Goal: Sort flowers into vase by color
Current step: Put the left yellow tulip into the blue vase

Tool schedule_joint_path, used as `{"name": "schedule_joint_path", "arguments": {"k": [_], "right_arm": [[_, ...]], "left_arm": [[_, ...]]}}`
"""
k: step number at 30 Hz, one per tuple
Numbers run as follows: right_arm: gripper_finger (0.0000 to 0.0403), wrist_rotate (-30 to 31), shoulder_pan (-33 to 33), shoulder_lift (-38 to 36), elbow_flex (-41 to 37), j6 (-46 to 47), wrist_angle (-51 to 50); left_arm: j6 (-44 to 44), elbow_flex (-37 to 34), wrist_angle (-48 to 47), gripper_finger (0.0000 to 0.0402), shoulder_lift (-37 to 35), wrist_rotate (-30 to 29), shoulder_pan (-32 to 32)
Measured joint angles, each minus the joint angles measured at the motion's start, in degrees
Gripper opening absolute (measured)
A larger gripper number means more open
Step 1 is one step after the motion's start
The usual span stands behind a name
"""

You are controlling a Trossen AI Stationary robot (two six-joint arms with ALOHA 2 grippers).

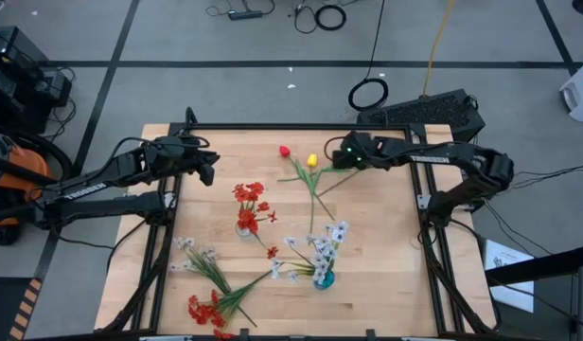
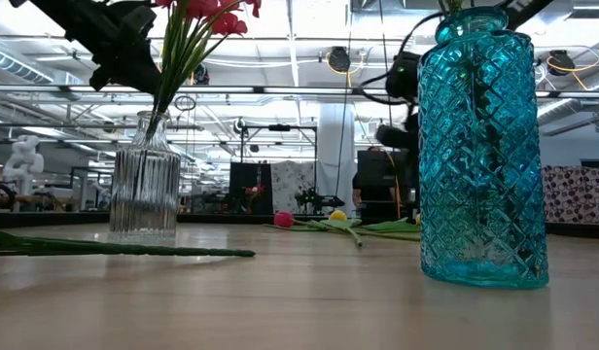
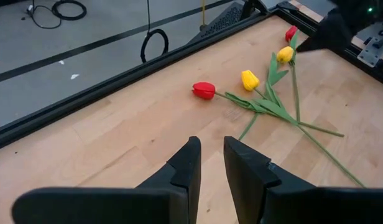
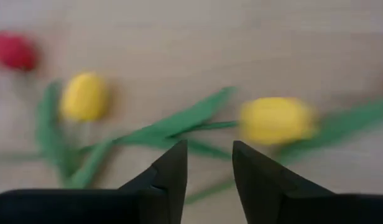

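Looking across the pale, fine-grained wooden table, we see two glass vases. The clear vase is ribbed with vertical flutes and holds red blossoms on thin green stalks; the blue vase is teal glass cut in a diamond pattern, and in the high view it carries the white blossom sprays.

Four tulips lie loose near the far edge of the table, with smooth oval heads, thin stalks and long flat leaves that cross one another: a red tulip, a yellow tulip, a second yellow tulip and a second red tulip partly under the right arm. At the near edge lie a white spray and a red spray, their stalks crossing.

The right gripper hangs just above the tulips at the far side. Its dark, wedge-shaped fingers stand partly apart with a clear gap, and we see nothing between them; a yellow tulip head shows just beyond the tips.

The left gripper waits over the table's far left part, apart from the flowers. Its fingers stand narrowly apart, holding nothing.
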Motion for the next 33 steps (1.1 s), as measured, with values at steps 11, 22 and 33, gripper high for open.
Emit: {"name": "schedule_joint_path", "arguments": {"k": [11, 22, 33], "right_arm": [[0.0155, -7.48, 2.32, 13.47, 10.38, -8.70, 1.28], [0.0155, -8.35, 3.30, 27.55, 30.64, -13.25, -13.63], [0.0155, -12.35, 4.04, 28.70, 31.12, -9.48, -12.36]], "left_arm": [[0.02, 0.00, 0.00, 0.0074, 0.00, 0.00, -0.02], [0.07, 0.00, -0.21, 0.0074, 0.11, -0.02, -0.01], [0.35, -0.07, -0.63, 0.0074, 0.12, -0.02, 0.00]]}}
